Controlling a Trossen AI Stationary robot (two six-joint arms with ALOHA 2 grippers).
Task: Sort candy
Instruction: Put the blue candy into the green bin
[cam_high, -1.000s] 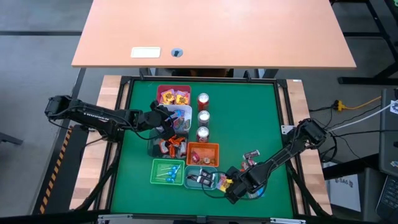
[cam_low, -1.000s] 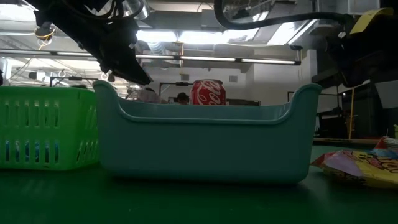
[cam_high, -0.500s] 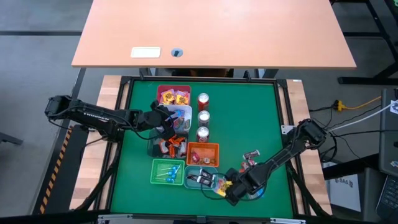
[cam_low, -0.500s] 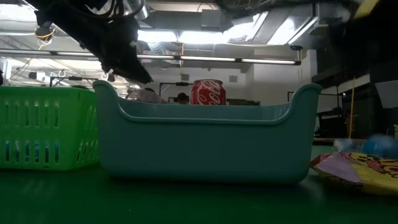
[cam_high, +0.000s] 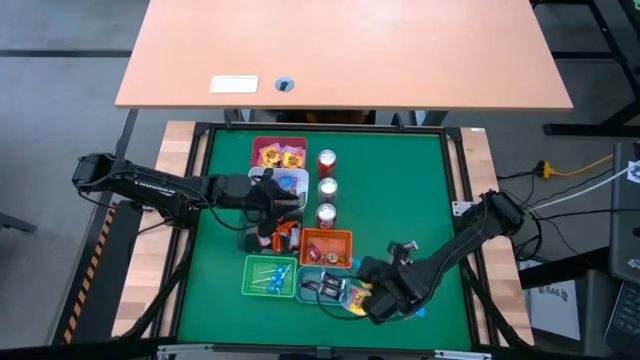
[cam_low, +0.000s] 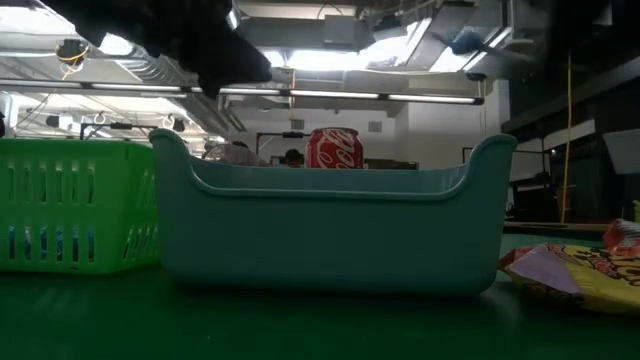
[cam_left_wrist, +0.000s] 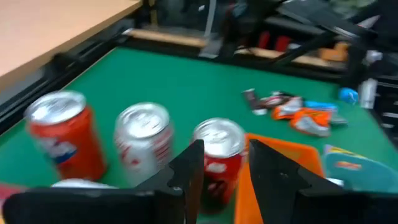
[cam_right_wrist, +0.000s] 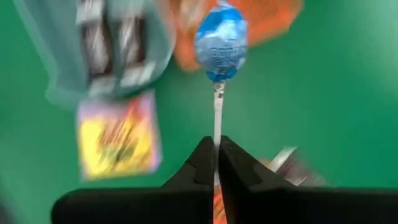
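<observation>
The candy lies sorted in coloured bins: yellow sweets in the red bin (cam_high: 278, 153), blue lollipops in the green bin (cam_high: 270, 277), dark ones in the teal bin (cam_high: 325, 287). My right gripper (cam_right_wrist: 217, 151) hangs above the mat beside the teal bin (cam_right_wrist: 106, 43), shut on a blue lollipop (cam_right_wrist: 221, 42). A yellow sweet (cam_right_wrist: 118, 137) lies on the mat below it. My left gripper (cam_left_wrist: 225, 146) hovers open and holding nothing over the bins at the left (cam_high: 283, 196), facing the three cans (cam_left_wrist: 144, 140). My right gripper pinches the lollipop's white stick (cam_right_wrist: 217, 118) between its two fingertips, at the end away from the head. The stick runs on in line with the fingers, which point steeply down. The blue head (cam_right_wrist: 221, 42) is lifted clear of the mat.
Three red-and-silver cans (cam_high: 326, 188) stand in a row right of the bins. An orange bin (cam_high: 326, 247) sits between the cans and the teal bin. Loose sweets (cam_high: 403, 250) lie on the green mat to the right, where there is free room.
My right gripper has risen from the mat near the teal bin and turned, carrying the blue lollipop up clear of the mat. My left gripper has tipped upward and swung a little toward the cans, staying open.
</observation>
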